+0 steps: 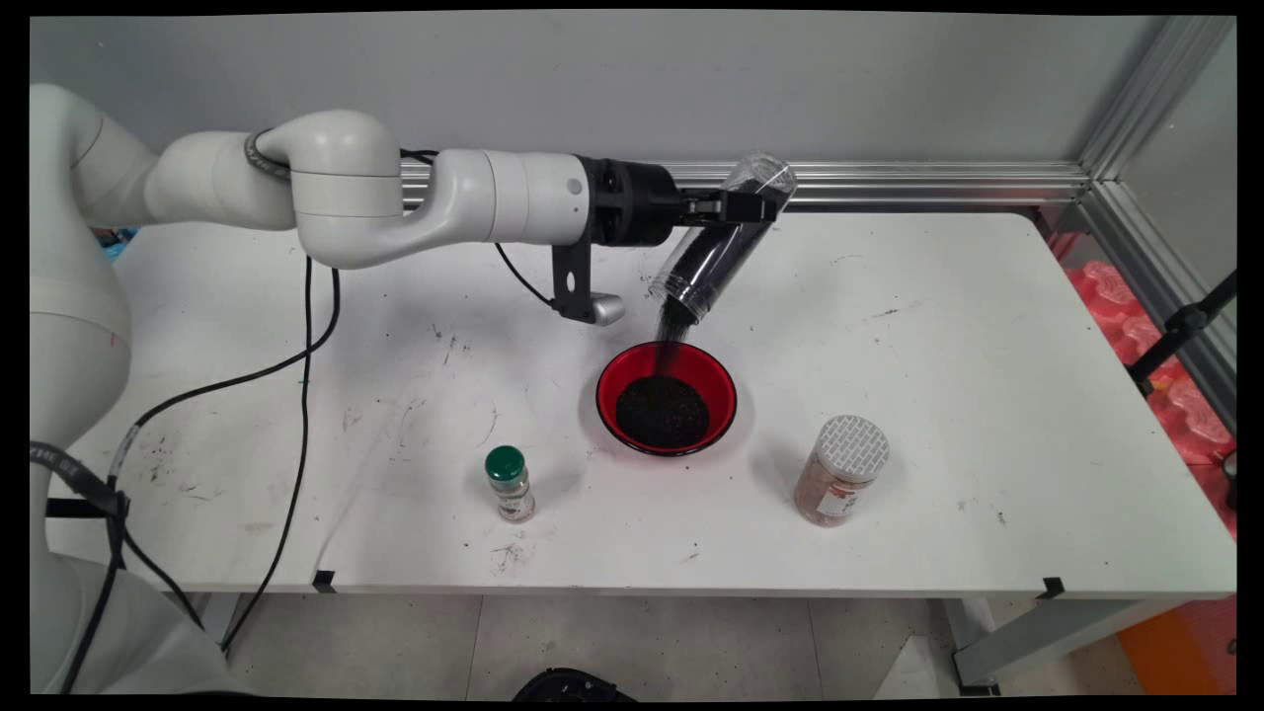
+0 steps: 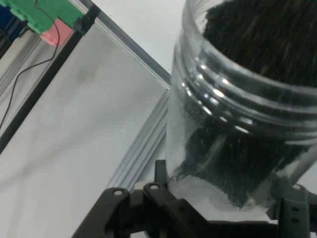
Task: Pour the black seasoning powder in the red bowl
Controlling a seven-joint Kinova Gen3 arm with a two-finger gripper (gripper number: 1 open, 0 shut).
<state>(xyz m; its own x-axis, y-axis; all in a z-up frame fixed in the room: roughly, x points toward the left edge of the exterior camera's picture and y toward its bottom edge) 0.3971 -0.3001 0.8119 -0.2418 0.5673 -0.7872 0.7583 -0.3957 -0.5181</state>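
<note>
White desk (image 1: 987,326), scuffed and speckled with dark marks, aluminium rail along its far edge. Arm reaches in from the left, held level above the desk's far half, black cables hanging from it toward the near left corner. Gripper (image 1: 743,207) is pinched on a clear plastic jar (image 1: 716,247), one finger on each side of the jar wall near its closed base; the hand view shows the jar (image 2: 237,148) filling the space between the two black fingers (image 2: 163,198), threaded neck visible, dark granular material clinging inside. Jar is tilted, open mouth pointing down and toward the near-left, base up toward the far rail. A thin stream of dark granules (image 1: 673,331) runs from the mouth into the red bowl (image 1: 667,397), which sits on the desk about mid-width, directly below the jar mouth; jar and bowl are apart. Bowl has a black outer rim and holds a mound of the same dark granules covering most of its floor. Spice jar with a white grid-patterned lid (image 1: 841,471), reddish-brown contents, stands upright to the right of the bowl, nearer the front edge. Small bottle with a green cap (image 1: 510,483) stands upright left of the bowl, also nearer the front edge. Neither touches the bowl.
</note>
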